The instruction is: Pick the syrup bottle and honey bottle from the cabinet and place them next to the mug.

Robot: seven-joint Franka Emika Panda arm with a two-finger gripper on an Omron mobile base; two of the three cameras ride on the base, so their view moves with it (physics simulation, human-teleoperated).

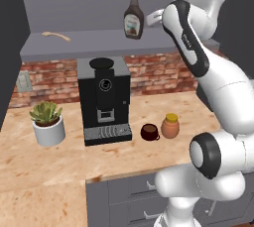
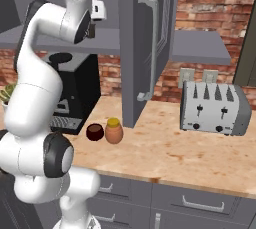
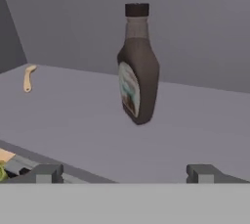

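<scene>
Mug (image 1: 150, 132) sat on the counter, honey bottle (image 1: 170, 126) just beside it, already placed | syrup bottle (image 1: 133, 17) stood upright on the cabinet (image 1: 74, 42) shelf | gripper (image 3: 125, 173), jaws spread wide and empty, faced it from near | advice: centre on the wide body, advance level, close below the shoulders.
</scene>
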